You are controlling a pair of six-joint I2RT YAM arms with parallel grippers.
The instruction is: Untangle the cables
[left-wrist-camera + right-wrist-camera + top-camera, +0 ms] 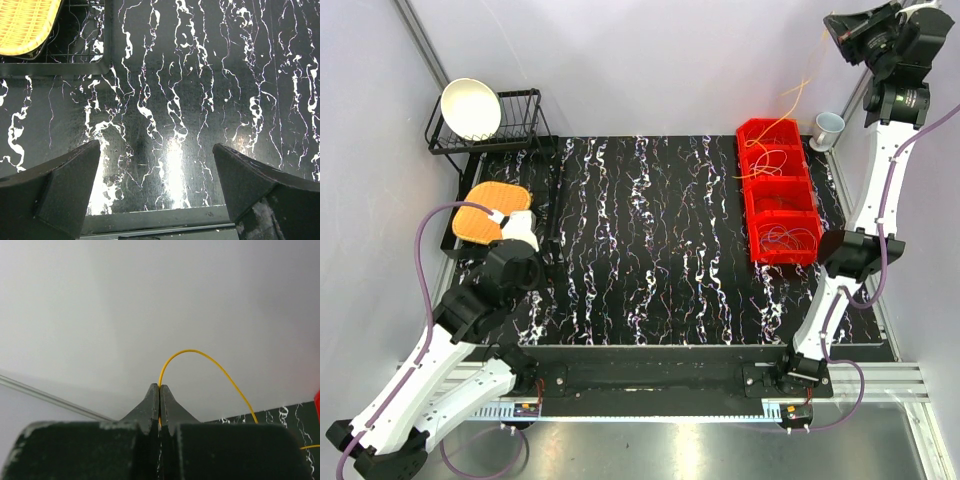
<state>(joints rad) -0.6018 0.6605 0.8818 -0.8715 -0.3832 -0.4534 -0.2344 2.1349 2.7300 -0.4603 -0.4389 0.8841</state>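
Observation:
The cables lie in a red four-part bin (pixel 815 205) at the right of the table: orange and yellow loops (pixel 772 158) in the far parts, pale purple loops (pixel 790 238) in the near part. My right gripper (pixel 832 28) is raised high above the back right corner. It is shut (pixel 159 386) on a thin yellow cable (pixel 200 352), which arcs from the fingertips and trails down (pixel 798 100) towards the bin. My left gripper (pixel 156 145) stands open over the bare marbled table at the left (pixel 510 218), with nothing between its fingers (pixel 65 185).
A black wire rack (pixel 525 125) holding a white bowl (pixel 471 107) stands at the back left. A yellow woven basket (pixel 485 212) lies just beyond my left gripper. A pale mug (pixel 829 127) sits to the right of the bin's far end. A black bar (pixel 556 205) lies by the rack.

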